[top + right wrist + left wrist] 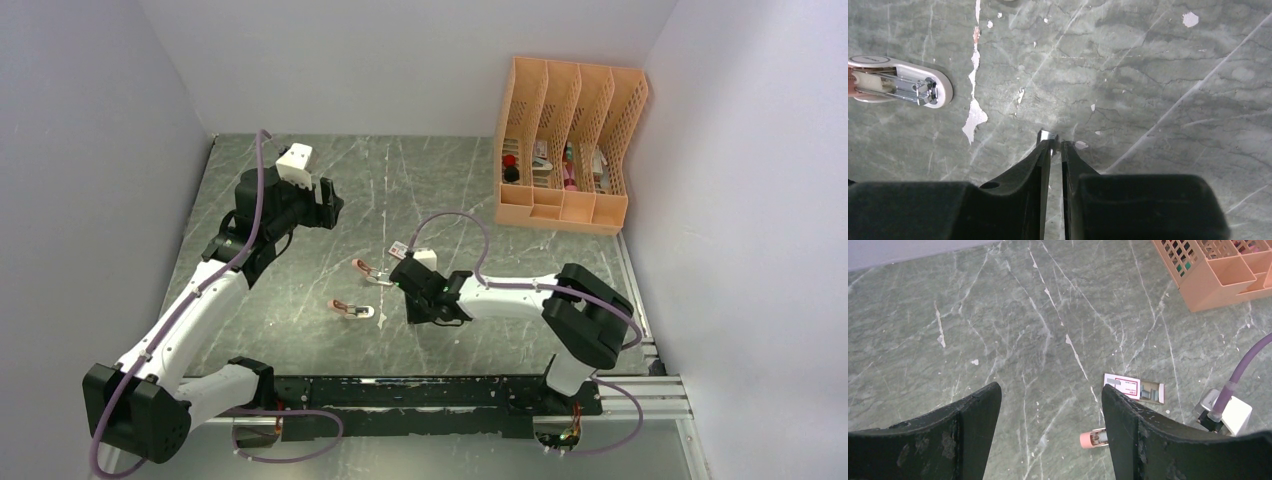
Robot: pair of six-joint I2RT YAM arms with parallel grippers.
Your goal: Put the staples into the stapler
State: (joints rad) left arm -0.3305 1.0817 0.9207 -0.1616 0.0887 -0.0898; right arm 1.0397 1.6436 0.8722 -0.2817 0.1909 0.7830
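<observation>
The strip [1048,135] is a tiny silver bit right at the tips of my R gripper [1056,142]. The jaws are almost together w/ just a thin slit, so it looks pinched there. It's so small I can't be 100% sure the hold is good. The tips hang low over the table [450,180], I think so the strip can slide flat into the slot.

The stapler [898,87] lies open, near the tips but off to one side. Its metal slot faces up, ready for the strip. The top view shows 2 of them, a near stapler [352,308] and a far stapler [366,270]. I can't tell which one the wrist cam sees.

The box [1134,388] sits just past the far stapler. Its tray is pulled out a bit and more staples show inside.

My L gripper [1049,387] is up and far back w/ jaws wide apart, holding nothing. I guess it's parked there to stay out of the way.

The orange rack [565,150] stands in the far R corner, well apart. Nothing lies between tips and stapler. The R arm's purple cable [470,225] loops close above the box, so I'd watch that.
</observation>
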